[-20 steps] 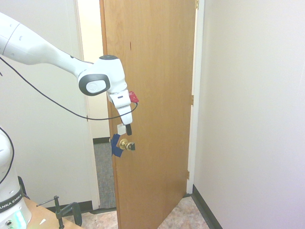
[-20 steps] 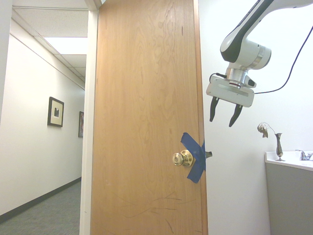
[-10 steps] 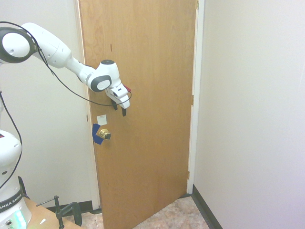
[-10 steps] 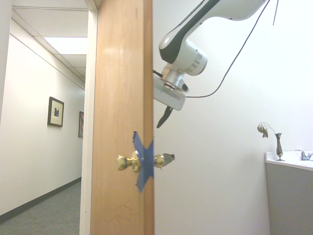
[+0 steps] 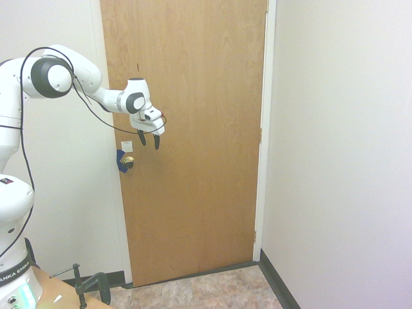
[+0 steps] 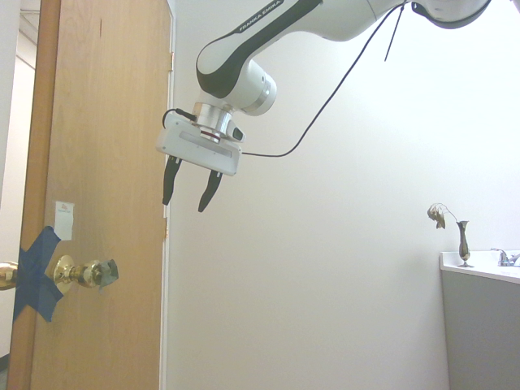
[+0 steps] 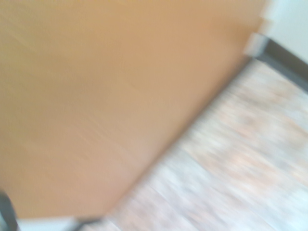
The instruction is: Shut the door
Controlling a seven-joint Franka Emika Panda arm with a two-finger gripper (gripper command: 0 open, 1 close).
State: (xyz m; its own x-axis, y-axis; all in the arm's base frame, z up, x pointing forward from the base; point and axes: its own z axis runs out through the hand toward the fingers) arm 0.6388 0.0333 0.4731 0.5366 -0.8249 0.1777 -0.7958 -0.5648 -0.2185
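Door (image 5: 193, 148) stands slightly ajar; blue tape (image 6: 37, 276) crosses its latch edge beside the brass knob (image 6: 68, 273); claw (image 6: 187, 203) hangs wide apart.

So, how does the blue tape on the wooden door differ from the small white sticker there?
The blue tape is in crossed strips with slanting ends, while the white rectangular sticker is one upright piece. The tape reaches over the edge of the brown wooden door; the sticker lies on its face only. The tape is larger and sits beside the round brass knob, the sticker smaller and higher. Both are stuck on the door.
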